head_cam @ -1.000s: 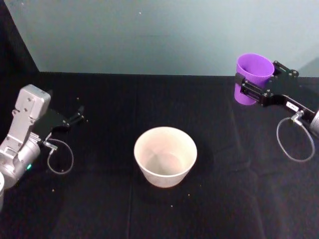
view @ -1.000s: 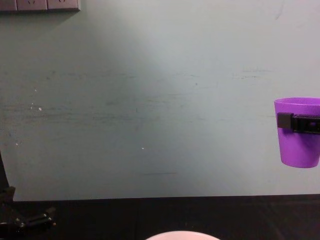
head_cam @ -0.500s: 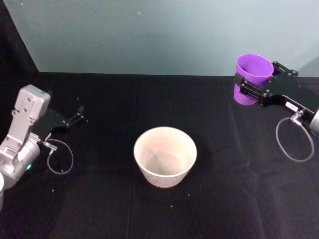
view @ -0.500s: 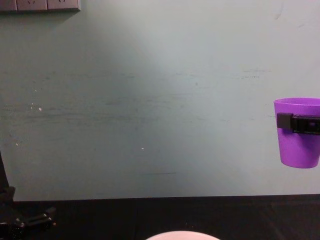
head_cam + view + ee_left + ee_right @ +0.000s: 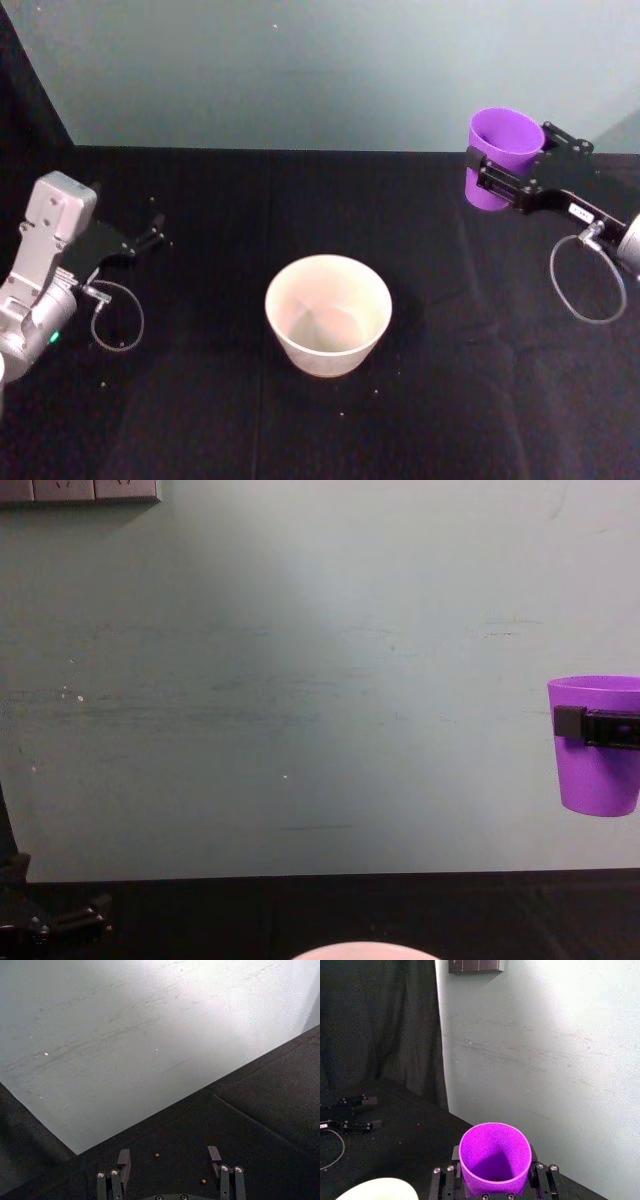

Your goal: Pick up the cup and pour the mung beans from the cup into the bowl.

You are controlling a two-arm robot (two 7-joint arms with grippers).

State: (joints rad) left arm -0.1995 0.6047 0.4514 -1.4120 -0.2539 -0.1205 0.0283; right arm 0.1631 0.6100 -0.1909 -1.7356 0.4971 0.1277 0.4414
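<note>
A lab test bench: black-draped table point(image 5: 200, 420), bare pale wall point(image 5: 300, 70), dark curtain point(image 5: 380, 1025) beside it.

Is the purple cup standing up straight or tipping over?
Upright. In the chest view the cup has a level rim and its open mouth faces up, with the right gripper clamped around its side.

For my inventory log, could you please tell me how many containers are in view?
2. The cup is held upright, off the table, by the right gripper at the far right; the bowl stands mid-table. The left gripper sits open at the left. None seems hidden.
</note>
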